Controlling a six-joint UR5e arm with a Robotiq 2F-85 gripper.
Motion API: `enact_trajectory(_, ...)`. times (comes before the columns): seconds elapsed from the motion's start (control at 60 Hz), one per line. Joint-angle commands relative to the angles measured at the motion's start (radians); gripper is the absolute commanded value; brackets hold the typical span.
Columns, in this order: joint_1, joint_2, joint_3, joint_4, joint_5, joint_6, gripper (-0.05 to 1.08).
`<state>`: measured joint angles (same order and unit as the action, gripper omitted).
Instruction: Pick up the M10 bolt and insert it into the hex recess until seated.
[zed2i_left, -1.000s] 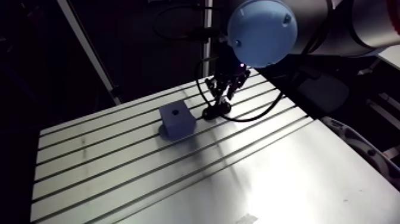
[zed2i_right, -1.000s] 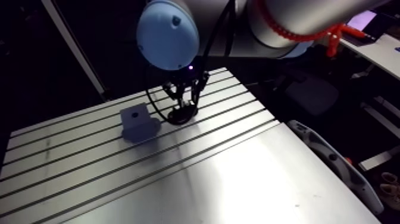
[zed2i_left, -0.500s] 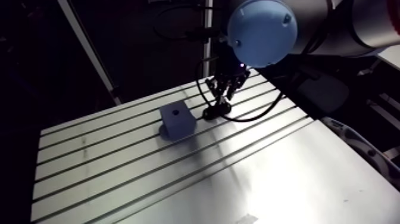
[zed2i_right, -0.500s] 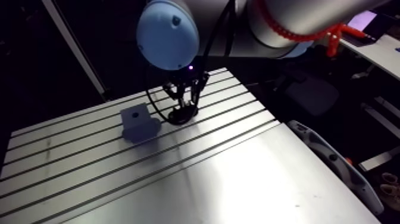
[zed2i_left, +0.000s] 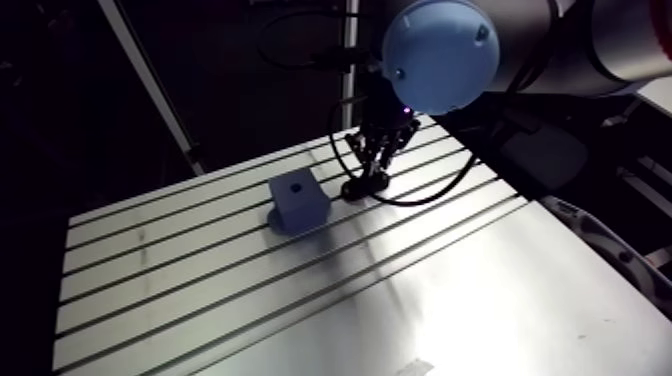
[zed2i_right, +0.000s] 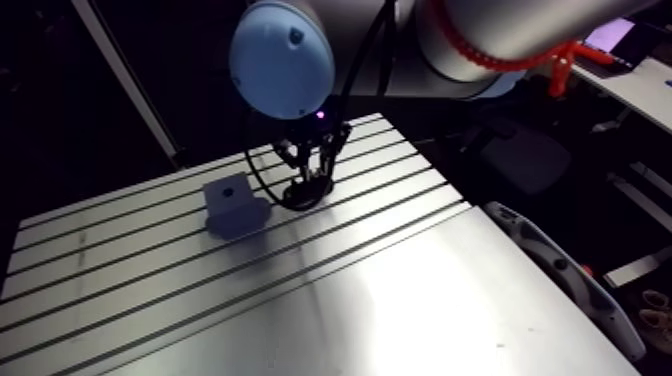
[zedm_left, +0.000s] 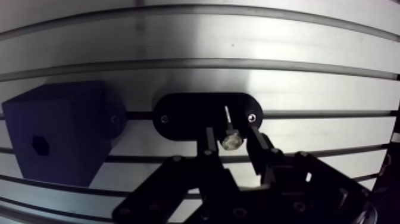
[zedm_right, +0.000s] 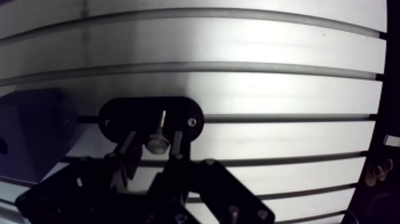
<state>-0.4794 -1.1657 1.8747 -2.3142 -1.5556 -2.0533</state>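
The hand (zedm_left: 233, 137) is partly open, straddling the upright M10 bolt (zedm_left: 231, 143) without apparently gripping it. The bolt's shank points down into a black holder (zedm_left: 190, 116). The hex recess (zedm_left: 40, 145) sits in the dark block (zedm_left: 71, 119) alongside.

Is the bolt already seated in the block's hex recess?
No, the bolt stands at the black holder, flanked by the gripper, and the hex recess in the block beside it is empty.

I see the slotted table (zed2i_left: 450, 290) filling the lower frame. A dark block (zed2i_left: 298, 200) and a black oval plate (zed2i_left: 352, 190) sit just beside each other, upper middle.
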Motion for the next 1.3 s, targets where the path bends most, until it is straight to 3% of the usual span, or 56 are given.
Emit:
enact_trajectory(0.017,0.001,0.001,0.001,0.000,0.001,0.000,0.60)
enact_trajectory(1.3,0.001,-0.002,0.002,0.000,0.000,0.000,0.65)
